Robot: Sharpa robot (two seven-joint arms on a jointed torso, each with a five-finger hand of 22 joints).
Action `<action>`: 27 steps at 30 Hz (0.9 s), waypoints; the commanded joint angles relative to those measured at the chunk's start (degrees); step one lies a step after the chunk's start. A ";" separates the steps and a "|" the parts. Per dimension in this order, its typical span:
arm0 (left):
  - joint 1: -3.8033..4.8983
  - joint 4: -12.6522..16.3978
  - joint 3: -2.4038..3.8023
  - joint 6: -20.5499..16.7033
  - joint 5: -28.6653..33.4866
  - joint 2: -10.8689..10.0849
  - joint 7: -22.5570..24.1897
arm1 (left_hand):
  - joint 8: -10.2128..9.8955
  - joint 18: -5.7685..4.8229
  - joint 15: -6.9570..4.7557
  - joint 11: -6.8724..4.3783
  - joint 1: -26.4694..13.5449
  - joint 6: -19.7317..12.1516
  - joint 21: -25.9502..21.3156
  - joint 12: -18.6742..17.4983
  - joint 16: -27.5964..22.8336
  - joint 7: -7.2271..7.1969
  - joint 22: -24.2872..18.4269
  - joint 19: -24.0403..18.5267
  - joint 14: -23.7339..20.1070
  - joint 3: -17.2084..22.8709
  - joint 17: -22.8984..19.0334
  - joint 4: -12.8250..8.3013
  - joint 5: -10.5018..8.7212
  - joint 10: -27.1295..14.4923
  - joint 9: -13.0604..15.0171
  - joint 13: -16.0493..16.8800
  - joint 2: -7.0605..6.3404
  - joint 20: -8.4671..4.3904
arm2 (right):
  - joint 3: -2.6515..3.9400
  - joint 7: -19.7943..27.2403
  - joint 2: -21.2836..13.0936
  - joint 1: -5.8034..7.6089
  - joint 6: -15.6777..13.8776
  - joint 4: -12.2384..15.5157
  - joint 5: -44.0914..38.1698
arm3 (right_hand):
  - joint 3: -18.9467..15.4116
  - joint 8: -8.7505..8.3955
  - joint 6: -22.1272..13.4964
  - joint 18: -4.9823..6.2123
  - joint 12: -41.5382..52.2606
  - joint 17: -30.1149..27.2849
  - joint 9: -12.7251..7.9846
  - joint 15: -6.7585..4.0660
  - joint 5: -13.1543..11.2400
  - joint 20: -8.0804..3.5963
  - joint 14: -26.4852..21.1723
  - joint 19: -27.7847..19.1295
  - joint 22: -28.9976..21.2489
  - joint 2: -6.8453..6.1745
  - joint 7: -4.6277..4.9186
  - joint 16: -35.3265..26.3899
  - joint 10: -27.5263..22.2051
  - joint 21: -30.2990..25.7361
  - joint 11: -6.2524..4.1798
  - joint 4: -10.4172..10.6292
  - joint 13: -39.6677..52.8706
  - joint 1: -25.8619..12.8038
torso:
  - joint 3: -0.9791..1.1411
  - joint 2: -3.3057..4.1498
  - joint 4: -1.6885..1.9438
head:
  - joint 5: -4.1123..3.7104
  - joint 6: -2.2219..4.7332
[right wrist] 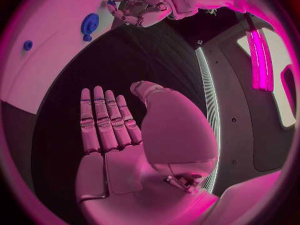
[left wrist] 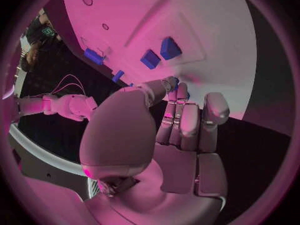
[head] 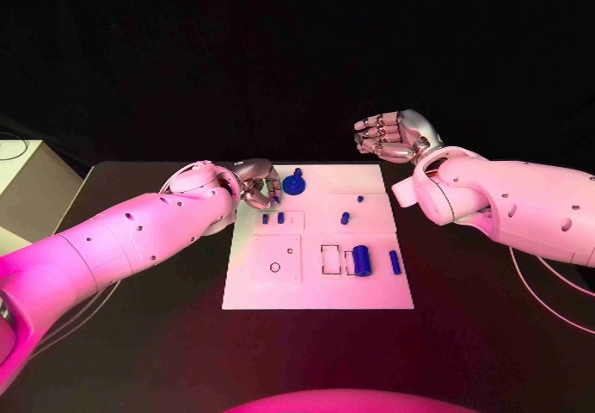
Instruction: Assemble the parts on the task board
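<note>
The white task board (head: pixel 316 288) lies mid-table. My left hand (head: pixel 255 183) hovers at its far left corner, fingers curled in against the thumb (left wrist: pixel 159 87), with a small blue part between them. Just beside its fingertips lies a round blue part (head: pixel 295 183), which stands apart from the left hand (right wrist: pixel 140 7) in the right wrist view. Two small blue pegs (head: pixel 272 218) stand close by. A thick blue cylinder (head: pixel 361 259) and a thin bar (head: pixel 395 262) lie at the near right. My right hand (head: pixel 395 136) is raised beyond the far right corner, fingers (right wrist: pixel 103 120) stretched out, holding nothing.
Two tiny blue parts (head: pixel 361 199) (head: pixel 346 218) sit on the board's right half. Outlined empty slots (head: pixel 331 259) and two small holes (head: pixel 275 267) mark its near half. A pale box (head: pixel 27 185) stands at the table's left edge. Black table (head: pixel 471 327) surrounds the board.
</note>
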 commanded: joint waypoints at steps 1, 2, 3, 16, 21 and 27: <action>-0.06 -0.01 -0.05 1.93 -0.28 0.14 -0.22 | -0.16 -0.59 0.13 -0.02 0.05 0.23 0.10 -0.27 0.05 0.01 -0.04 0.09 0.23 0.05 -0.13 -0.39 0.07 0.29 0.11 -0.08 0.51 -0.08 | 0.02 0.44 -0.01 0.02 0.83 0.11 -0.16 | -0.06 -0.34 0.54 0.41 -0.40 -0.07 -0.06 0.33 0.27 -0.13 0.25 -0.33 -0.06 -0.11 4.26 -0.21 0.45 -0.12 -0.05 -0.20 0.02 -0.28 | 0.00 0.00 0.03 | -0.06 -0.07; -0.06 -0.02 -0.05 2.07 -0.28 0.13 -0.27 | -0.17 -0.56 0.13 -0.02 0.06 0.23 0.00 -0.30 0.01 0.01 -0.15 -0.03 0.17 0.05 -0.26 -0.40 0.07 0.30 0.11 -0.08 0.51 -0.08 | 0.02 0.44 -0.02 0.02 0.83 0.12 -0.16 | -0.06 -0.34 0.54 0.41 -0.40 -0.07 -0.06 0.33 0.27 -0.13 0.25 -0.33 -0.06 -0.11 4.26 -0.21 0.45 -0.12 -0.05 -0.20 0.02 -0.28 | -0.01 0.01 0.04 | -0.07 -0.10; -0.06 -0.04 -0.06 2.20 -0.29 0.12 -0.34 | -0.22 -0.52 0.14 0.00 0.03 0.20 -0.11 -0.38 -0.01 0.03 -0.28 -0.16 0.14 0.02 -0.32 -0.41 0.07 0.30 0.09 -0.10 0.49 -0.07 | 0.02 0.44 -0.03 0.02 0.83 0.12 -0.16 | -0.06 -0.34 0.54 0.41 -0.40 -0.07 -0.06 0.33 0.27 -0.13 0.25 -0.33 -0.06 -0.11 4.26 -0.21 0.45 -0.12 -0.05 -0.20 0.02 -0.28 | -0.01 0.01 0.04 | -0.07 -0.11; -0.06 0.02 -0.16 2.78 -0.72 0.08 -0.73 | -0.28 -0.48 0.14 -0.01 0.09 0.29 -0.25 -0.54 -0.13 0.00 -0.42 -0.34 -0.07 0.04 -0.70 -0.46 0.07 0.44 0.08 -0.12 0.63 -0.07 | 0.02 0.43 -0.06 0.02 0.89 0.10 -0.16 | -0.06 -0.34 0.54 0.41 -0.40 -0.07 -0.06 0.33 0.27 -0.13 0.25 -0.33 -0.06 -0.11 4.26 -0.21 0.45 -0.12 -0.05 -0.20 0.02 -0.28 | -0.04 0.00 0.00 | -0.09 -0.20; -0.06 -0.25 -0.20 2.24 -0.77 0.24 -0.65 | -0.28 -0.46 0.13 -0.03 0.11 0.40 -0.31 -0.59 -0.12 -0.01 -0.48 -0.41 -0.07 0.01 -0.69 -0.50 0.07 0.55 0.09 -0.12 0.68 -0.07 | 0.02 0.44 -0.05 0.02 0.90 0.11 -0.16 | -0.06 -0.34 0.54 0.41 -0.40 -0.07 -0.06 0.33 0.27 -0.13 0.25 -0.33 -0.06 -0.11 4.26 -0.21 0.45 -0.12 -0.05 -0.20 0.02 -0.28 | 0.00 0.05 0.01 | -0.12 -0.16; -0.09 -0.81 -0.53 2.14 -0.73 0.75 -0.47 | -0.34 -0.45 0.13 -0.02 0.07 0.37 -0.35 -0.67 -0.09 0.00 -0.51 -0.46 -0.03 -0.03 -0.59 -0.51 0.07 0.55 0.08 -0.13 0.64 -0.07 | 0.02 0.45 0.00 0.02 0.92 0.12 -0.16 | -0.06 -0.34 0.54 0.41 -0.40 -0.07 -0.06 0.33 0.27 -0.13 0.25 -0.33 -0.06 -0.11 4.26 -0.21 0.45 -0.12 -0.05 -0.20 0.02 -0.28 | -0.04 0.09 -0.01 | -0.20 -0.21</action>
